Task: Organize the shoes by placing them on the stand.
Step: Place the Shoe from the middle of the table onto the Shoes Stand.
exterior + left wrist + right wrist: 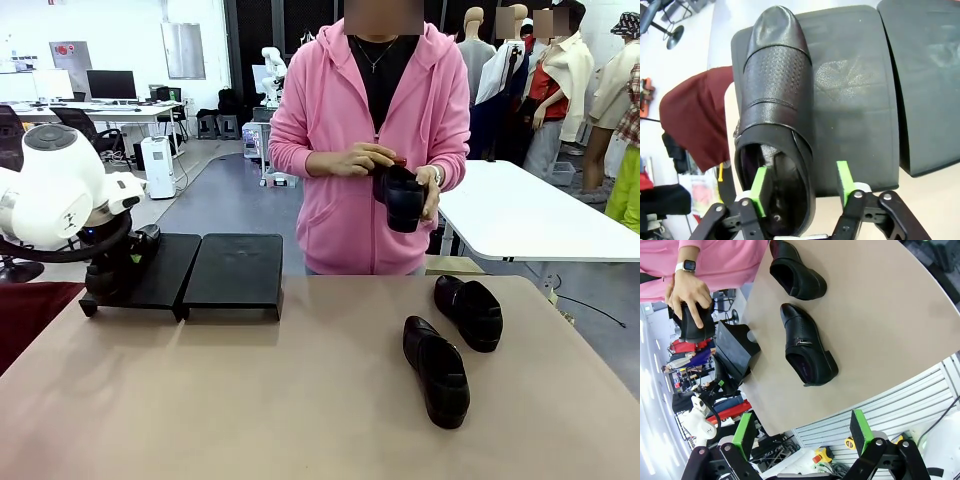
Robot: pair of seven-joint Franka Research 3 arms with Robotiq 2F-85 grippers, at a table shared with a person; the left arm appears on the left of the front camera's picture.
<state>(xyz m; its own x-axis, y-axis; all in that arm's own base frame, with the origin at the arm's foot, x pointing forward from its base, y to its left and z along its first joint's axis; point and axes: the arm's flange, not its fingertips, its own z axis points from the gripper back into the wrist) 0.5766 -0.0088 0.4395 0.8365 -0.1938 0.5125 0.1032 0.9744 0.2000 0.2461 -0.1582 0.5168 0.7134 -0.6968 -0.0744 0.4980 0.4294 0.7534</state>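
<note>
A black glossy shoe (775, 90) rests on the left section of the black stand (855, 100), toe pointing away from me. My left gripper (801, 185) is open and straddles the side wall of its heel opening, one green pad (759, 186) inside the shoe and the other outside, clear of the leather. From the front, the left arm (60, 190) hangs over the stand's left section (165, 265). Two more shoes (436, 370) (468, 312) lie on the table at the right. The person holds another shoe (403, 198) in both hands. My right gripper (801, 432) is open off the table edge, holding nothing.
The stand's right section (235, 270) is bare. A dark red cloth (697, 115) lies left of the stand, beyond the tan table (250, 400). The person in a pink hoodie (340, 110) stands at the far edge. A white table (530, 215) stands behind on the right.
</note>
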